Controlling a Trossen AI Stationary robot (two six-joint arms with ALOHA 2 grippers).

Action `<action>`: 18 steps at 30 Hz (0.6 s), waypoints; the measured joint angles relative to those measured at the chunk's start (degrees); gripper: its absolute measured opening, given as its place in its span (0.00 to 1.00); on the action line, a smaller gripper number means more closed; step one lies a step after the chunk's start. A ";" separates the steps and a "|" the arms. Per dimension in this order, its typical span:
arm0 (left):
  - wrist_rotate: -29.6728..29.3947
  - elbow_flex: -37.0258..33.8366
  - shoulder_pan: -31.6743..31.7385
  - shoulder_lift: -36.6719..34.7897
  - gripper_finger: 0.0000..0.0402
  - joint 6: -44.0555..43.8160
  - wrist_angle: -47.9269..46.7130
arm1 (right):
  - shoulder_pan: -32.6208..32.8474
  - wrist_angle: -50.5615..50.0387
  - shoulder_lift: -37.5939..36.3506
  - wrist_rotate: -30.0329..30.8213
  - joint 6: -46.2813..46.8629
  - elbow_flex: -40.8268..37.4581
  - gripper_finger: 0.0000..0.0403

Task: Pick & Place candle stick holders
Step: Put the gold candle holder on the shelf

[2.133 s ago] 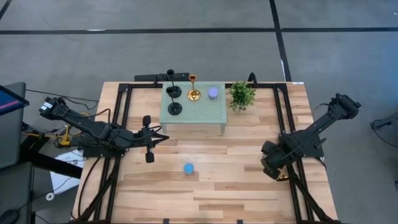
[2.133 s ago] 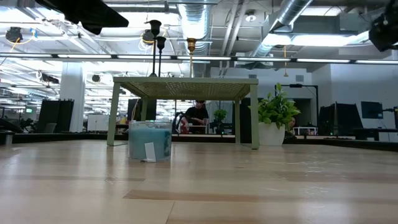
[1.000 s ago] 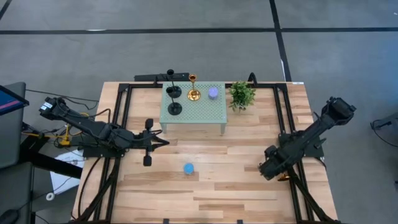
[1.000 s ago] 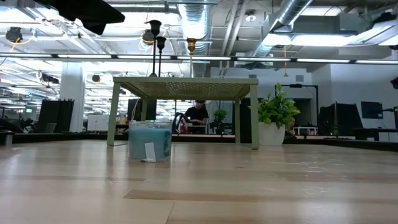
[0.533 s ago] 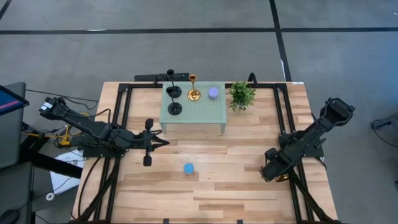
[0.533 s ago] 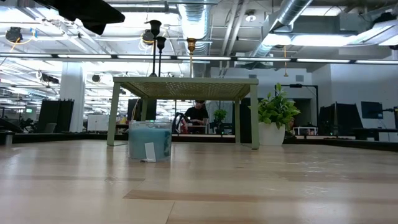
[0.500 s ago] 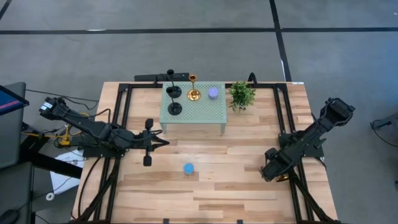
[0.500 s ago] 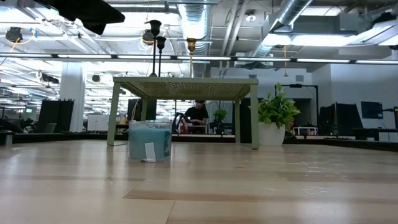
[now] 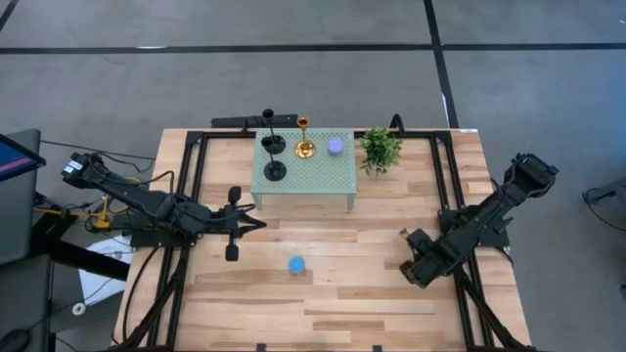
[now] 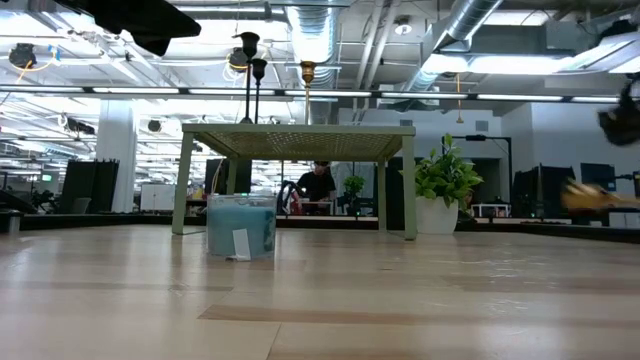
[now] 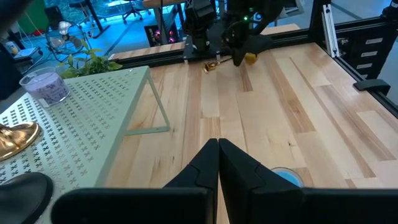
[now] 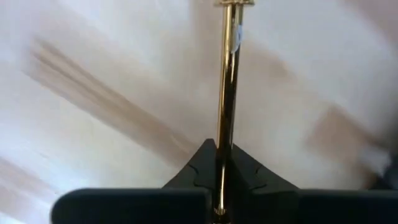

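Seen only in the right wrist view: a gold holder (image 12: 227,93), its slim stem clamped between the right gripper's (image 12: 220,163) fingers (image 12: 198,163), running straight out ahead over pale wood. From above, the right gripper (image 9: 412,264) sits low over the right side of the surface (image 9: 333,293), the gold holder's end showing beside it. In the low view, just a gold smear (image 10: 592,197) at the right edge.

Visible in the left wrist view alone: the left gripper's (image 11: 218,163) fingers (image 11: 200,167) pressed together, grasping nothing, pointing across the surface (image 11: 292,93) toward the right arm, where a gold bit (image 11: 212,65) shows by its gripper. Also a lilac candle (image 11: 43,85) and a gold base (image 11: 15,138) on the green stand (image 11: 93,137), and a blue cup (image 11: 285,177) just past the fingertips. From above, the left gripper (image 9: 233,223) hovers left of the stand (image 9: 303,171).

Low view only: a person (image 10: 318,185) seated far behind, framed under the stand (image 10: 298,135).

Counted from above: two black holders (image 9: 275,168) (image 9: 272,143) and one gold holder (image 9: 304,148) upright on the stand, making four with the grasped one. One lilac candle (image 9: 335,146) on the stand, one plant (image 9: 380,149) just right of it, one blue cup (image 9: 295,264) on the surface in front. Two arms.
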 joint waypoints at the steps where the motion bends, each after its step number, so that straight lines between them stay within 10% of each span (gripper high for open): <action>1: 0.00 0.00 0.00 0.00 0.03 0.00 0.00 | 0.00 0.10 0.00 3.16 -0.14 0.52 0.01; 12: 0.00 0.00 0.02 -0.01 0.03 -0.01 0.09 | -2.80 10.76 0.02 42.78 -12.07 4.91 0.00; 18: 0.00 0.00 0.02 0.00 0.03 -0.02 0.39 | -8.80 28.64 0.02 53.05 -33.98 5.28 0.00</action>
